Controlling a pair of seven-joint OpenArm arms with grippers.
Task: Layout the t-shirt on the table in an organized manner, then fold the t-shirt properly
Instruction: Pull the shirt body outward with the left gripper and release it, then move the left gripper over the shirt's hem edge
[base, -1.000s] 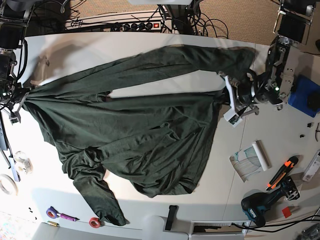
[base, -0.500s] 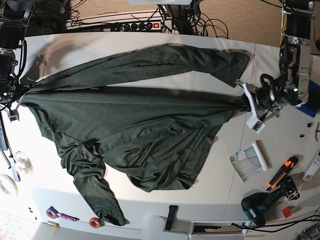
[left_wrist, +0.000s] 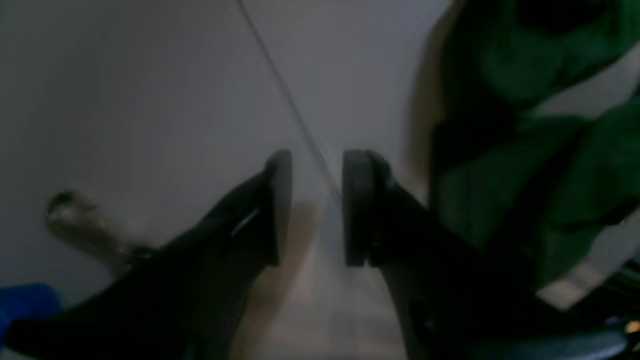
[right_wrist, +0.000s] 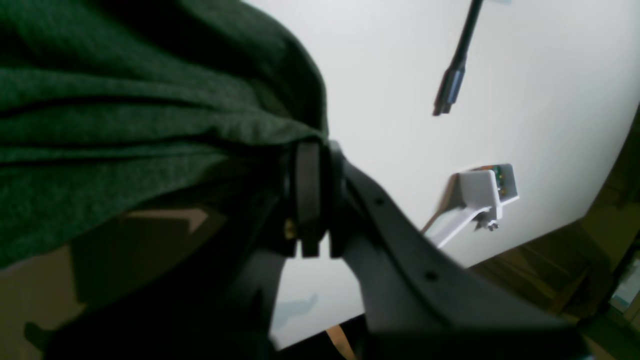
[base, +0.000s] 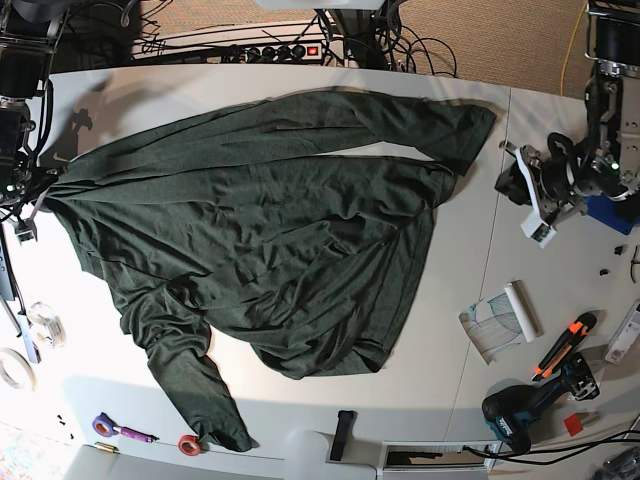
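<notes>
Left wrist view: the left gripper (left_wrist: 312, 200) hangs over the bare desk (left_wrist: 150, 75), jaws parted with nothing between them, the dark green t-shirt (left_wrist: 500, 175) just beside it.

Right wrist view: the right gripper (right_wrist: 310, 200) is clenched on a bunched edge of the t-shirt (right_wrist: 125, 125), seemingly to anchor that side for spreading.

Base view: the t-shirt (base: 260, 230) covers much of the desk (base: 500, 330), wrinkled, one sleeve (base: 200, 390) trailing toward the near edge. The right gripper (base: 22, 195) holds its corner at the view's left; the left gripper (base: 528, 192) sits apart from the cloth at the right. Layout appears unfinished, folding not yet begun.
</notes>
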